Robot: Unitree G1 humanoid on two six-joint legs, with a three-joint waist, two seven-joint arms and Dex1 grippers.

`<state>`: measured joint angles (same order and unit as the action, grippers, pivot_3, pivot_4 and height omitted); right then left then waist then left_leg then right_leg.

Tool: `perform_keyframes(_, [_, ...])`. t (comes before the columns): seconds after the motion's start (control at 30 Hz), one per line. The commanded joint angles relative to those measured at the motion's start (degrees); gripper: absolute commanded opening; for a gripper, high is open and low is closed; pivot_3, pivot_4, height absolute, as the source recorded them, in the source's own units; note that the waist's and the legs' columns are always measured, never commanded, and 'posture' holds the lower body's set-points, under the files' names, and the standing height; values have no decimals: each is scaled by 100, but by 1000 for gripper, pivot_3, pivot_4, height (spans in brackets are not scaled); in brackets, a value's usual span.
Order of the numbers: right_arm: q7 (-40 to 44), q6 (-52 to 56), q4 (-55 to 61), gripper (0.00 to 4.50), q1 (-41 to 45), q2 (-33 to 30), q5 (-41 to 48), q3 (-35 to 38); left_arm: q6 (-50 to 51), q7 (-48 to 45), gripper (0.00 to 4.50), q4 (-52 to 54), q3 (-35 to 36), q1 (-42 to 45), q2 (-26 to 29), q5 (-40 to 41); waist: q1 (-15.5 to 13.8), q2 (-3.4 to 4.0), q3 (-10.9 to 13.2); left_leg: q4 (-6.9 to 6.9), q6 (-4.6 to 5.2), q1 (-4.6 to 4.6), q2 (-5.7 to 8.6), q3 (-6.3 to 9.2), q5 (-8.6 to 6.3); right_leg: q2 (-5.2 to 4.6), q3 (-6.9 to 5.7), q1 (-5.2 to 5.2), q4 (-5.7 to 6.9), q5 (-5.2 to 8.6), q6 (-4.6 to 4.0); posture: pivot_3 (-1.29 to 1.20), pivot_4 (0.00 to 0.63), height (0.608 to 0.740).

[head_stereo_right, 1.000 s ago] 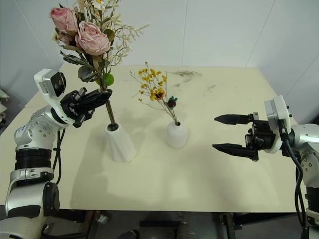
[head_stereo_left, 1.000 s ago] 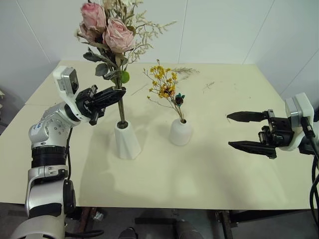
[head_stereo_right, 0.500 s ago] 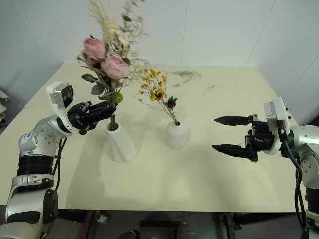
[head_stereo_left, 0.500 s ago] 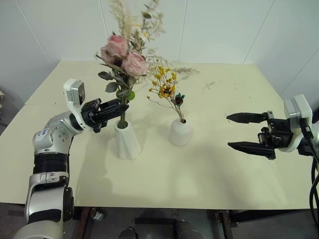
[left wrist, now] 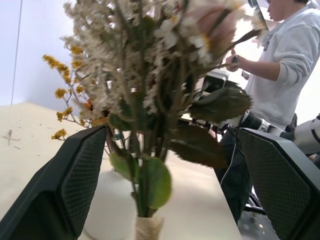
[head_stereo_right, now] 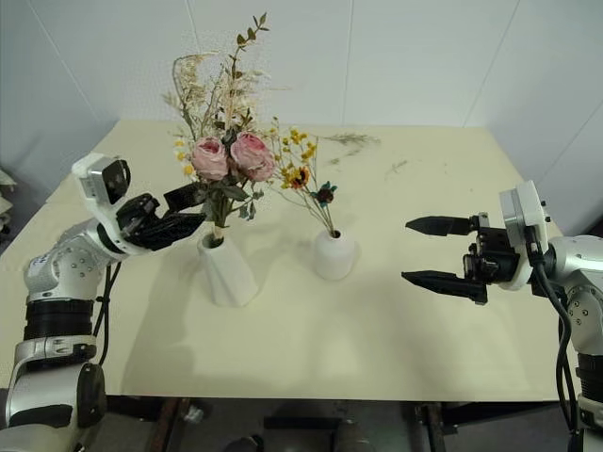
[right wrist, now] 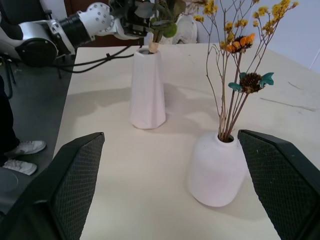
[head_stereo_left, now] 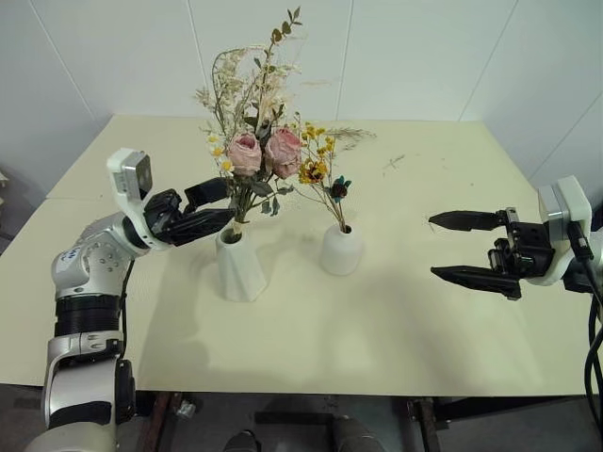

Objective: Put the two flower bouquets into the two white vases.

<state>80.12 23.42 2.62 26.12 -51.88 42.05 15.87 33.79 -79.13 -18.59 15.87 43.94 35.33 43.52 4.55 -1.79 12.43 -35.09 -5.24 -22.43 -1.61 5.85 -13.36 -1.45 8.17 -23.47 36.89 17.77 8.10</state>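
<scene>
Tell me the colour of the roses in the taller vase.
Pink; the roses in the taller vase show best in the left eye view.

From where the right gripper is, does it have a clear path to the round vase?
Probably yes. The right gripper is open and points toward the round vase, with only bare table between them. The yellow spray stands above that line, and the left gripper is off by the tall vase.

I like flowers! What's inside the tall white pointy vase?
The pink rose bouquet stands in the tall white angular vase; its wrapped stems enter the mouth. The stem ends inside are hidden by the vase wall.
</scene>
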Motion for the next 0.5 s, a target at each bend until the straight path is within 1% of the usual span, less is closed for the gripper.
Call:
perform_keyframes(0.03, [23,-108,59,4500,96,1,19,65,158,-27,4471,434,172,-162,250,203,-4,0,0,0,0,0,0,0,0,0,0,0,0,0,0,0,150,740])
perform_keyframes(0.23, [62,-141,9,4500,115,2,-12,43,-8,-78,4471,546,148,-440,589,46,-8,0,0,0,0,1,0,0,0,0,0,1,0,1,-2,0,150,740])
perform_keyframes(0.4, [92,-155,-29,4500,133,-12,-32,26,-116,-14,4471,542,357,-495,820,92,-6,0,0,1,0,0,0,0,0,0,0,0,-2,1,-3,0,150,740])
perform_keyframes(0.5, [105,-177,-30,4500,73,-27,-45,46,-349,63,4471,426,620,-606,1082,-26,23,1,0,4,1,0,-1,0,-1,0,0,-1,-3,2,-4,0,150,740])
